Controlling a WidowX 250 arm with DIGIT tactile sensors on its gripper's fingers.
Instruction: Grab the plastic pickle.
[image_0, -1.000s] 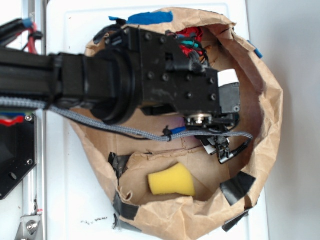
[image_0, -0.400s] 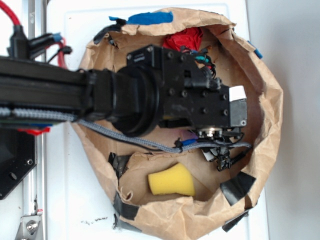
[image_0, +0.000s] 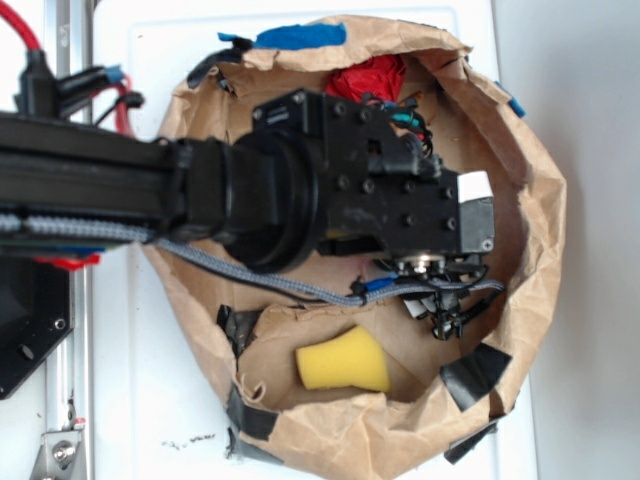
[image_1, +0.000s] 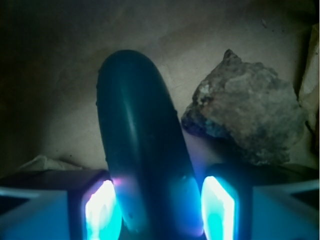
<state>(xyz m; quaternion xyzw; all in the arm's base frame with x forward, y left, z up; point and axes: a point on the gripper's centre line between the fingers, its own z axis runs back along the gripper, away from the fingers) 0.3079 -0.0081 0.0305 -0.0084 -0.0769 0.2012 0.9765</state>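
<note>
The plastic pickle (image_1: 142, 150) is lying between the two fingers of the gripper (image_1: 160, 210).

In the wrist view, the dark green pickle is sticking out forward from the gripper, and its near end is sitting in the gap between the glowing finger pads (image_1: 102, 212). The left pad is looking like it is touching the pickle, while the right pad is showing a thin gap, so the jaws are partly open and I cannot tell if they are squeezing it. A rough grey-brown rock (image_1: 247, 120) is sitting just ahead and to the right of the gripper, beside the pickle. From above, the arm is hiding the pickle, and the gripper (image_0: 445, 318) is reaching down inside the brown paper bag (image_0: 530, 240). A yellow sponge (image_0: 343, 362) is lying nearby in the bag.
</note>
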